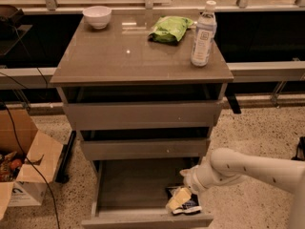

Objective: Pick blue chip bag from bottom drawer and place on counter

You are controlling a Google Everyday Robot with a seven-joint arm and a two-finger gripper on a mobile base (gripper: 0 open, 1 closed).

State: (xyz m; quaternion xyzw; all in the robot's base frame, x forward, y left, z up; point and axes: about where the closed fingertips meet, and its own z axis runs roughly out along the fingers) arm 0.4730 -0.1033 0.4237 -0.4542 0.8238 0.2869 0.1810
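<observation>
Yellowish end effector (178, 198) sits low inside the open bottom drawer (143, 220), right over the blue chip bag (190, 205) that lies in the drawer's front right corner. It is not gripping the bag. Its white arm (248, 168) enters from the right. On the tabletop (124, 56) above are a white bowl (97, 16), a green bag (169, 28) and a bottle (203, 35).

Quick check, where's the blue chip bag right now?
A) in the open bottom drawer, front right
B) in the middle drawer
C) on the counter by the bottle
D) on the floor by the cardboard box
A: the blue chip bag lies at the front right of the open bottom drawer, with the gripper reaching into the drawer right over it.
</observation>
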